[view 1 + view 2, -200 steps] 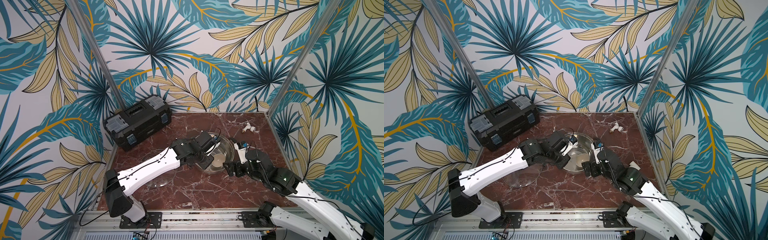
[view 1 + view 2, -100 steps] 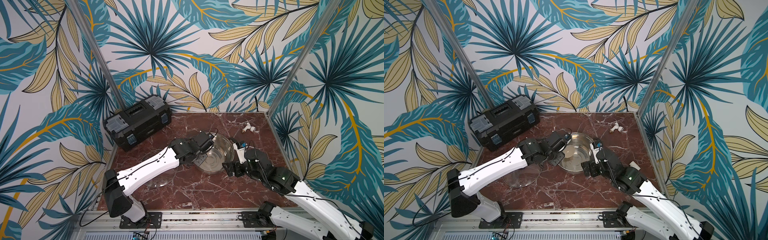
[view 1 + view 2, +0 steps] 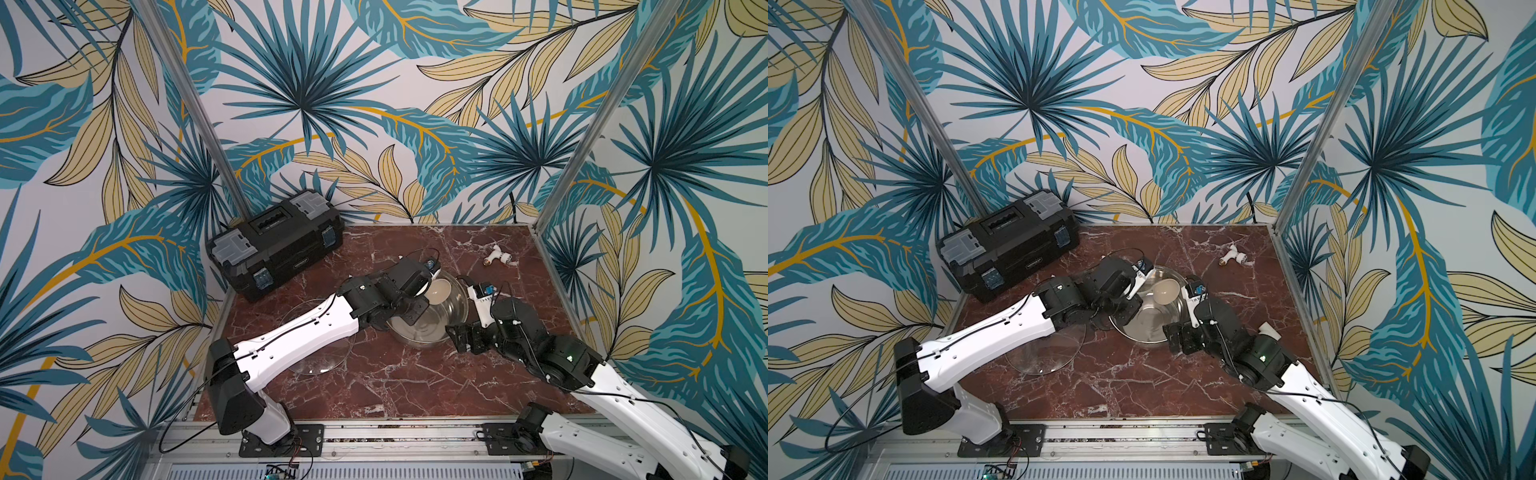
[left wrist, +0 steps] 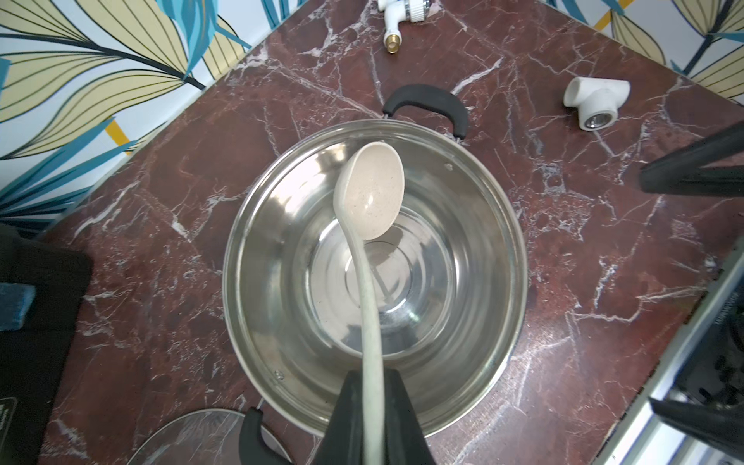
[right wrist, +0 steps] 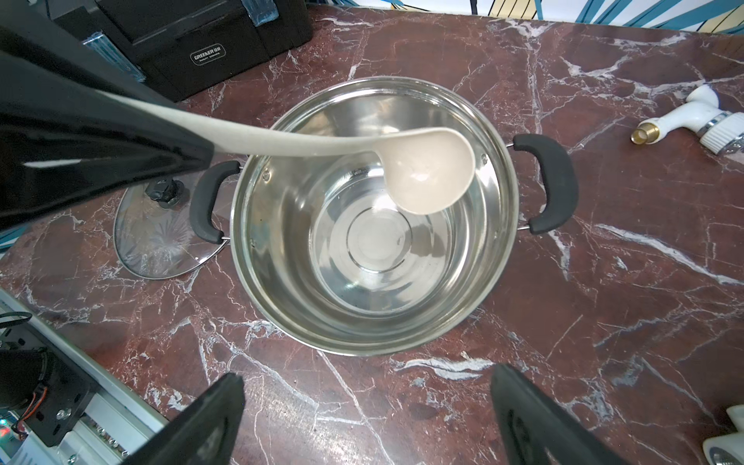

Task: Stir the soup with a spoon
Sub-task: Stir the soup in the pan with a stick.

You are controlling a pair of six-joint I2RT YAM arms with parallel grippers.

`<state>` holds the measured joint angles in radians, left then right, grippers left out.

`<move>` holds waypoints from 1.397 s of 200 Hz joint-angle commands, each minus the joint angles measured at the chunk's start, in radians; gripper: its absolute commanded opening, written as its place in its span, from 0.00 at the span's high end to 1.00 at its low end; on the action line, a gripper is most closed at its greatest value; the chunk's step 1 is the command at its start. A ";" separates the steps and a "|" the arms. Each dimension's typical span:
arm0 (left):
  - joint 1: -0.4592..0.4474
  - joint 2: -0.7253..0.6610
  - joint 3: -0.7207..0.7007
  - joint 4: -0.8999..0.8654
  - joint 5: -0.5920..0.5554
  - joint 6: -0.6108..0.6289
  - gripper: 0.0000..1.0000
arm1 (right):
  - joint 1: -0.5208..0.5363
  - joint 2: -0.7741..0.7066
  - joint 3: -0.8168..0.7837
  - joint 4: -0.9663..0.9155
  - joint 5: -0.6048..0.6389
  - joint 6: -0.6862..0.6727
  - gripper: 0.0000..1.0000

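A shiny round stainless-steel pot (image 5: 282, 290) with two curved black side handles was seen standing on the red-brown, white-veined marble table (image 5: 604, 282). Its polished inside was ringed with concentric circles at the bottom, and whether any liquid lay in it could not be told. The cream-beige, faintly speckled plastic ladle (image 4: 372, 193) was held by the left gripper (image 4: 372, 380), whose black tapered fingers were clamped on the slim, gently curved handle. The ladle's deep oval bowl was carried open side up over the pot's interior, close to the wall on the side away from that gripper; whether the steel was touched could not be told. The right gripper (image 5: 364, 382) was held with its black jaws spread wide apart and empty, just beside the pot's near rim. A clear round glass lid (image 5: 157, 249) with a black knob was laid flat on the marble just beside one pot handle. A black, boxy plastic toolbox (image 3: 276, 243) with grey latches was set at the back left corner of the table. A white tap fitting (image 5: 684, 120) with a brass threaded end was seen lying well apart from the pot, and a small white T-shaped pipe fitting (image 4: 596, 100) was seen near the right gripper.
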<state>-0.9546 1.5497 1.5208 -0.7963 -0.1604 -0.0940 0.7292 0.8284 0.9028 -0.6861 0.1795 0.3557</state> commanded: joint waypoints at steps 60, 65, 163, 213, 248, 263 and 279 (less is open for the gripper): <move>-0.003 -0.066 -0.034 -0.191 0.081 -0.020 1.00 | 0.002 0.002 0.007 0.014 0.000 0.017 0.00; -0.002 -0.064 -0.029 -0.211 0.065 -0.019 1.00 | 0.002 0.005 0.007 0.016 -0.003 0.019 0.01; -0.003 -0.001 0.042 -0.152 -0.248 -0.003 1.00 | 0.002 0.018 0.002 0.041 -0.012 0.028 0.01; -0.014 0.023 0.036 -0.002 -0.172 0.008 1.00 | 0.002 0.002 0.004 0.028 0.007 0.020 0.01; -0.016 0.042 0.046 0.032 -0.038 -0.004 1.00 | 0.002 -0.004 0.009 0.020 0.016 0.015 0.01; -0.018 0.043 0.044 0.032 0.008 -0.010 1.00 | 0.002 -0.004 0.010 0.017 0.016 0.015 0.00; -0.022 0.040 0.042 0.013 0.036 -0.013 1.00 | 0.001 -0.006 0.010 0.017 0.015 0.016 0.01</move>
<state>-0.9691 1.5887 1.5116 -0.8089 -0.2100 -0.0982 0.7292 0.8341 0.9035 -0.6556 0.1791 0.3740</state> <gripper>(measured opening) 0.119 0.994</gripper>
